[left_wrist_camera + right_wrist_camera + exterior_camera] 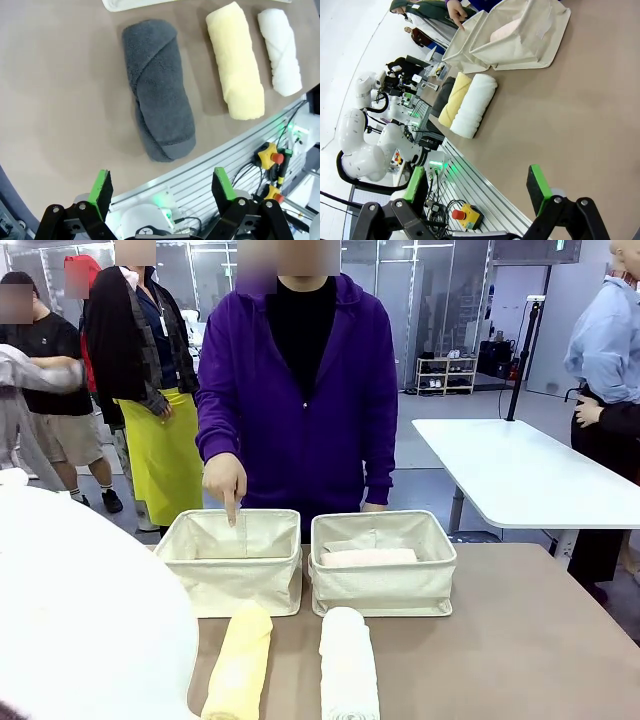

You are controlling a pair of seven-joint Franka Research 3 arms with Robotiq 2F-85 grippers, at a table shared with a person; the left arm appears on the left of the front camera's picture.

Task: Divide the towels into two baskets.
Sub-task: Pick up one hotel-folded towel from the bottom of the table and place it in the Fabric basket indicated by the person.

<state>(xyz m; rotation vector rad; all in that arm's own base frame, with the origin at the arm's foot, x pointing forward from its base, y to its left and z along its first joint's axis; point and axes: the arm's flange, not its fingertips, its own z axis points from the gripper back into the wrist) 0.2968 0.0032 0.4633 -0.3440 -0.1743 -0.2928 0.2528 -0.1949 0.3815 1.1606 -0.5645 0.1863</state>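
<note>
right end effector (476,174): jaws apart | pink towel (507,31): in basket (547,37)

no legible text or labels

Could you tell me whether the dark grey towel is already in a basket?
No, the dark grey towel lies on the table beside the pale yellow towel.

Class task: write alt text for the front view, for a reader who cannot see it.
A person's hand points down into the left basket, one of two cream bins side by side on a brown table; the right basket holds a pink towel. A yellow towel and a white towel lie rolled in front of them.
</note>
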